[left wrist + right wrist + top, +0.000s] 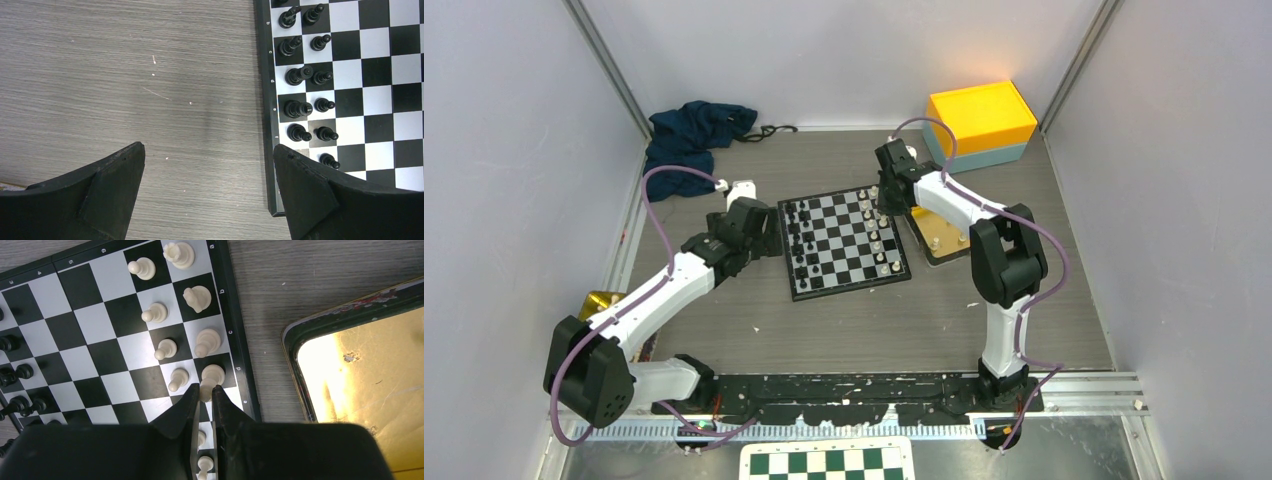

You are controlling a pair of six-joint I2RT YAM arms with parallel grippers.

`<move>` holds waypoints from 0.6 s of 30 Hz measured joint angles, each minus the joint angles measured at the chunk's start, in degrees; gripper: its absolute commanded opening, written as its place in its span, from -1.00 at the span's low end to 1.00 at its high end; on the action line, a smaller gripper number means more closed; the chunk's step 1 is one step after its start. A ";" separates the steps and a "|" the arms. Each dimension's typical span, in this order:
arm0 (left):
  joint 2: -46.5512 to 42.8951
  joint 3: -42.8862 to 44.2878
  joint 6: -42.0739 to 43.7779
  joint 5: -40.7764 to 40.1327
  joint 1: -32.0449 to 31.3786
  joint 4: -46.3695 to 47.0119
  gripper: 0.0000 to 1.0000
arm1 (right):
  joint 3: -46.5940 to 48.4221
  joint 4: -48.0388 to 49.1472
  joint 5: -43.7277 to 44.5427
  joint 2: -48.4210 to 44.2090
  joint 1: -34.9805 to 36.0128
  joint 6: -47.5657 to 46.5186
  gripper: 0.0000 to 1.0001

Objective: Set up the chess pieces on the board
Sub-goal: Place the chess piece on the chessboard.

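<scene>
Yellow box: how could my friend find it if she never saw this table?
Start at the far right corner of the table, beyond the chessboard. The yellow box stands there on a pale blue base. It is a tall bright block, unlike the flat gold tray nearby.

Grey wood-grain bench (844, 320), a few pale specks and scratches on it in the left wrist view. Dark blue cloth (694, 135) crumpled in the upper left corner, with a thin black cord (776, 129) lying just right of it. Yellow box (980, 115) upper right, sitting on a pale blue base (984, 158). Gold tray (370, 380) with a dark, chipped rim at the right of the right wrist view, flat on the bench. Small shiny gold object (602, 302) at the left edge, partly hidden. Green-and-white checkered panel (826, 462) bottom centre, cut off by the frame. Plain pale walls on three sides.
</scene>
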 measured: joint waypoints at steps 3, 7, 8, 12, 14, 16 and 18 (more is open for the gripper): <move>0.00 -0.02 0.00 0.00 0.00 0.00 0.99 | 0.00 0.13 -0.04 0.13 0.00 0.00 -0.98; 0.00 -0.02 0.00 0.00 0.00 0.00 0.99 | 0.00 0.13 -0.07 0.13 0.00 -0.15 -0.98; 0.00 -0.02 0.00 0.00 0.00 0.00 0.99 | 0.00 0.15 -0.07 0.13 0.00 -0.17 -0.98; 0.00 -0.02 0.00 0.00 0.00 0.00 0.99 | 0.00 0.15 -0.09 0.13 0.00 -0.20 -0.97; 0.00 -0.02 0.00 0.00 0.00 0.00 0.99 | 0.00 0.13 -0.09 0.13 0.00 -0.20 -0.94; 0.00 -0.02 0.02 0.00 0.00 0.00 0.99 | 0.00 0.15 -0.11 0.15 0.00 -0.22 -0.91; 0.00 -0.02 0.00 0.00 0.00 0.00 0.99 | 0.00 0.13 -0.13 0.13 0.00 -0.22 -0.87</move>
